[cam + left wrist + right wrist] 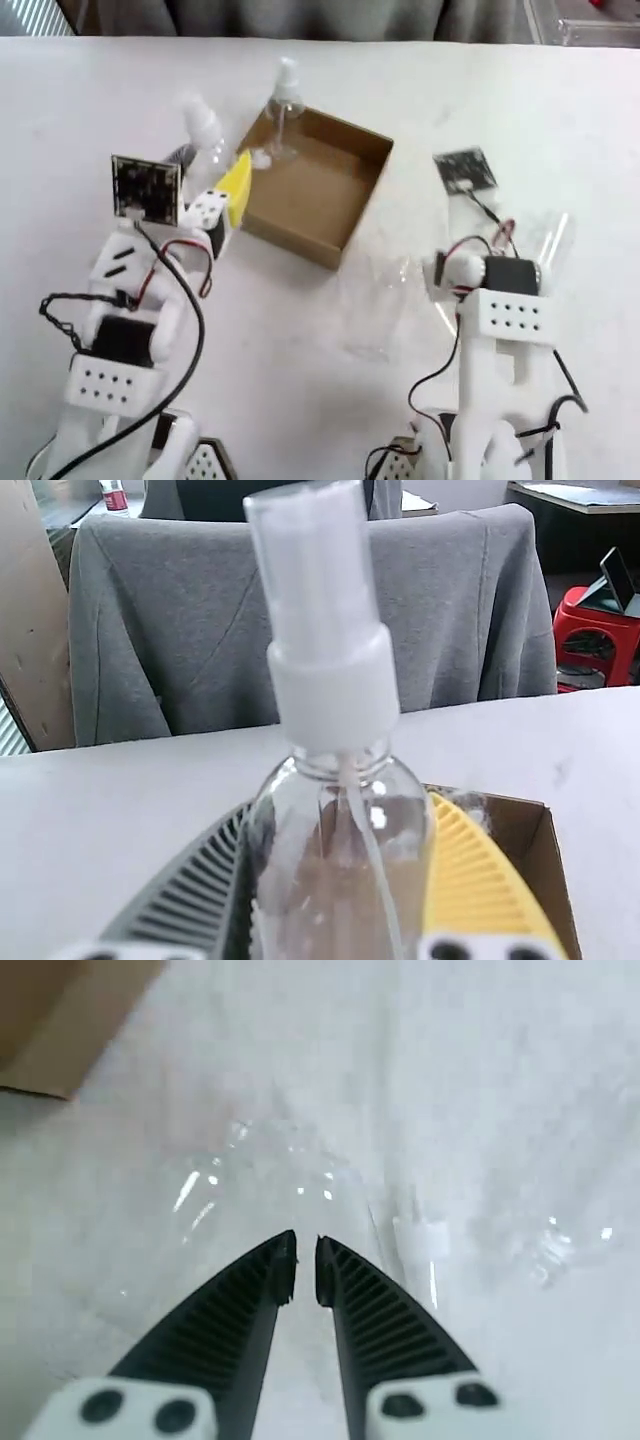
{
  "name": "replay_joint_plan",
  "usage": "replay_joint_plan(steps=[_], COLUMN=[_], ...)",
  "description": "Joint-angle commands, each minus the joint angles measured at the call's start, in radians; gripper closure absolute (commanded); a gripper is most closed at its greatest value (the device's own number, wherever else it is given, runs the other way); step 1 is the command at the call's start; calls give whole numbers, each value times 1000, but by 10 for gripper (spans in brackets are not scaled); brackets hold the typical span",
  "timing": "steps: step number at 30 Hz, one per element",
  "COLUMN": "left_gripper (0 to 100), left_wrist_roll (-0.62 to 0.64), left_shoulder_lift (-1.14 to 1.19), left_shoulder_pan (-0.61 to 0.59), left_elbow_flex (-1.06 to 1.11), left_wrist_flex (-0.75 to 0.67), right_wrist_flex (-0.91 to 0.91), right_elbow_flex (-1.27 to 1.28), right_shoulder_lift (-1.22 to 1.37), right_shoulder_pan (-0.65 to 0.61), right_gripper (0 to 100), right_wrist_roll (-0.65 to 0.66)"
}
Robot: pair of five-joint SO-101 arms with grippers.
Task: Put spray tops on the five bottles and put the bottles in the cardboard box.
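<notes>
High cam: brown cardboard box [330, 200], open top, sits mid-table on the smooth white table [560, 100]. One boxed bottle [284, 115], clear plastic w/ a white sprayer, stands upright at the box's far-left corner, looks like it's inside. My left gripper [212, 165] is just left of the box, clamped on a gripped bottle [203, 125]. My right arm [495, 300] is over on the right, nearer than the box. A bare bottle [378, 300] lies between the box and that arm, a 2nd bare one [552, 235] just right of it. Both are see-through and hard to make out.

Left wrist cam: the gripped bottle is upright w/ round shoulders and clear walls, thin dip tube visible inside. The spray top [325, 640] is a white cylinder w/ a wider collar, seated on the neck. Ribbed fingers [480, 880] press both sides, one yellow, one grey. The box is right behind.

Right wrist cam: my right gripper [305, 1260] has black ribbed jaws w/ tips almost together, just a thin slit and nothing in it. It hangs over a clear bottle lying on the table. A box corner shows far-left.
</notes>
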Motion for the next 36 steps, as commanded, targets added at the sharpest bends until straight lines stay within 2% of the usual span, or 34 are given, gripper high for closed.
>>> replay_joint_plan(steps=[1,5,9,12,31,36], left_gripper=[977,976,976,976,978,978], left_wrist_roll=[14,14,12,14,15,15], left_shoulder_lift=[53,104,185,275,1055,1210], left_shoulder_pan=[12,38,71,73,61,33], left_elbow_flex=[-51,32,87,77,-204,-265], left_wrist_flex=[-175,-430,-617,-686,-1158,-1221], right_wrist_flex=[-18,-56,-228,-291,-321,-321], right_elbow_flex=[44,150,275,322,356,356], right_shoulder_lift=[-12,-12,-12,-10,-2,-2], right_shoulder_pan=[53,71,70,70,68,67], right_gripper=[982,982,982,982,982,982], right_wrist_roll=[14,15,15,15,40,61])
